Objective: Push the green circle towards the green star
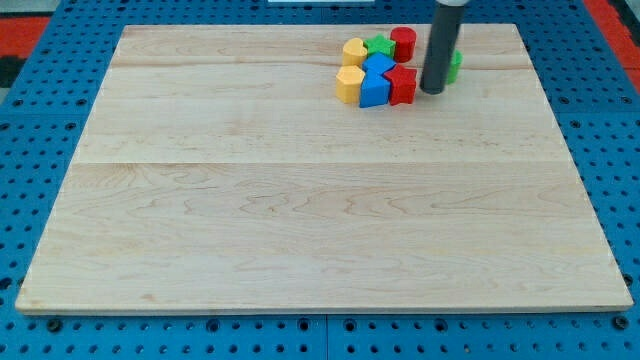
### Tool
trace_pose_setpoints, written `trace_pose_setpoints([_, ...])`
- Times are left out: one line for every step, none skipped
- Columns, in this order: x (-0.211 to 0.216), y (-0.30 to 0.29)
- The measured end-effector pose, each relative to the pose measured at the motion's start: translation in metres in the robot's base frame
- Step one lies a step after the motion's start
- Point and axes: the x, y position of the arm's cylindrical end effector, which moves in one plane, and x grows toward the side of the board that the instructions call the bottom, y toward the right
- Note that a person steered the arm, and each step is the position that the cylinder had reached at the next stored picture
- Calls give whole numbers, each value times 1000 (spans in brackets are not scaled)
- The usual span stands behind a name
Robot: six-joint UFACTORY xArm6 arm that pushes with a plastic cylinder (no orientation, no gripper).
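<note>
The green circle sits near the view's top right and is mostly hidden behind the dark rod. My tip rests on the board, touching or just left of the green circle. The green star lies to the left, at the top of a tight cluster of blocks. The tip stands between the cluster's right side and the green circle.
The cluster holds a yellow heart, a red cylinder, a blue block, a yellow hexagon, another blue block and a red block. The wooden board lies on a blue pegboard.
</note>
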Motion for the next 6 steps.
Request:
trace_pose_setpoints([-4, 44])
trace_pose_setpoints([-22, 56])
trace_pose_setpoints([-32, 54])
trace_pose_setpoints([-32, 28])
trace_pose_setpoints([-32, 6])
trace_pose_setpoints([-32, -4])
